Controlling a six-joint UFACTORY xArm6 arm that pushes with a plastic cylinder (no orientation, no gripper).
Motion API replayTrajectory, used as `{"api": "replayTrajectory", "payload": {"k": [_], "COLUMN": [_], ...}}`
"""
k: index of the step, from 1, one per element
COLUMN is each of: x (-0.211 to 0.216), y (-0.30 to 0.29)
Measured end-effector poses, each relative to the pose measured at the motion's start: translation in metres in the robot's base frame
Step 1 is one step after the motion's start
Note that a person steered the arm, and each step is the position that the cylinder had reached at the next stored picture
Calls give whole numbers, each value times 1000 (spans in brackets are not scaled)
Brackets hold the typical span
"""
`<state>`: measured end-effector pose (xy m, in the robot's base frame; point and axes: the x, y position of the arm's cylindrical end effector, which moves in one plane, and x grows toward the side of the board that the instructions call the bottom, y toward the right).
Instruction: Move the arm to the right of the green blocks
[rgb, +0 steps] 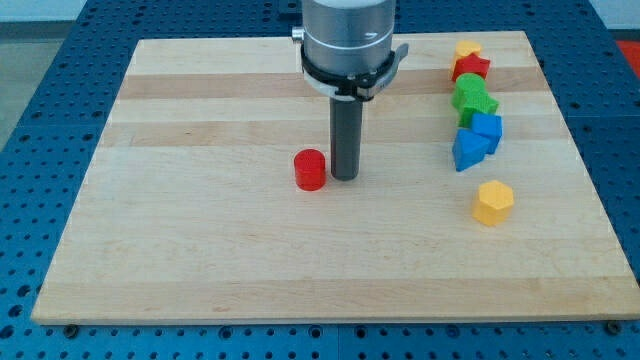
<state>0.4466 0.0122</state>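
Our tip (344, 176): a bare rod with no jaws to open or close, just beside the red cylinder (311, 170), on its right.
Green blocks (472, 98): we see them at the view's right, well apart from our tip.
Column: yellow block (468, 49), red star (471, 68), greens, blue blocks (477, 138).
Yellow hexagon (492, 202): below the column.
Board (200, 250): wooden.

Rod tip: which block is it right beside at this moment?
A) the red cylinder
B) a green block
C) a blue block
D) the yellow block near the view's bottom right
A: my tip stands just to the view's right of the red cylinder, near the board's middle, while the green blocks sit in the column far off at the view's right.
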Motion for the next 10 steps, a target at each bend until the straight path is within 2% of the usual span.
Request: {"api": "replayTrajectory", "payload": {"k": [1,2,3,4,5,6,8,9,10], "x": [-13,30,102,135,119,63,-85,-108,-108], "y": [0,6,16,74,187,265,288,270,224]}}
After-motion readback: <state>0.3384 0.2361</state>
